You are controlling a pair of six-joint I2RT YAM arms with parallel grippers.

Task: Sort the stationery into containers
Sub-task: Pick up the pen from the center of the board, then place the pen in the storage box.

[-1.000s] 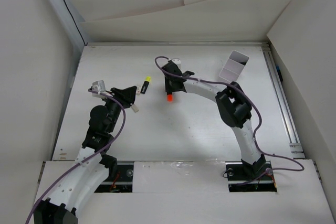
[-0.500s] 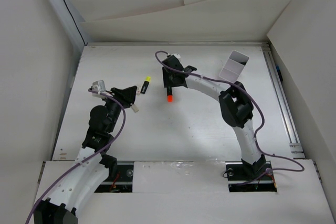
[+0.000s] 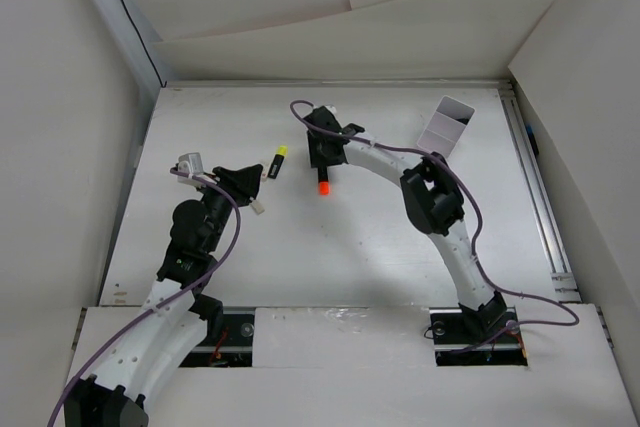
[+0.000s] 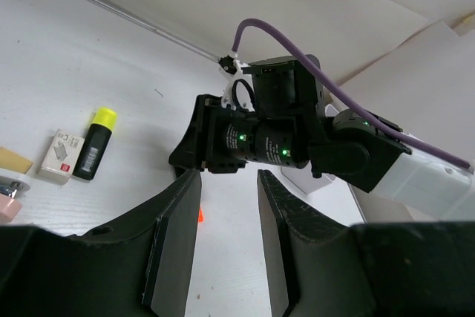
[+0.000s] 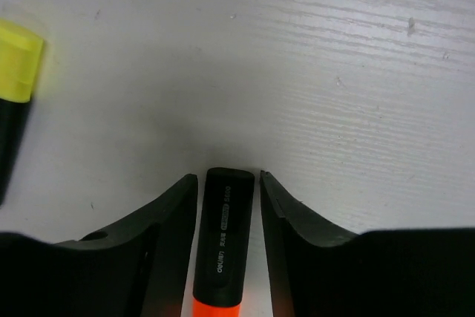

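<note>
An orange-capped black marker [image 5: 223, 243] lies on the white table; it also shows in the top view [image 3: 323, 184]. My right gripper [image 5: 226, 180] is low over it. Its jaws stand on either side of the black body with narrow gaps, open. In the top view the right gripper [image 3: 321, 155] sits just beyond the orange cap. A yellow-capped black marker [image 3: 276, 162] lies to its left, also seen in the left wrist view [image 4: 96, 142]. The pale tray [image 3: 445, 127] stands at the far right. My left gripper [image 4: 228, 183] is open and empty, left of the markers [image 3: 245, 187].
A small white eraser-like block [image 4: 59, 155] lies beside the yellow-capped marker. A tan piece [image 4: 11, 159] and a pinkish piece [image 4: 6, 207] lie near it. White walls surround the table, and a metal rail [image 3: 540, 197] runs along the right edge.
My right arm has swung slightly left, its gripper settling round the orange-capped marker's body. The marker and the left arm have not moved.
</note>
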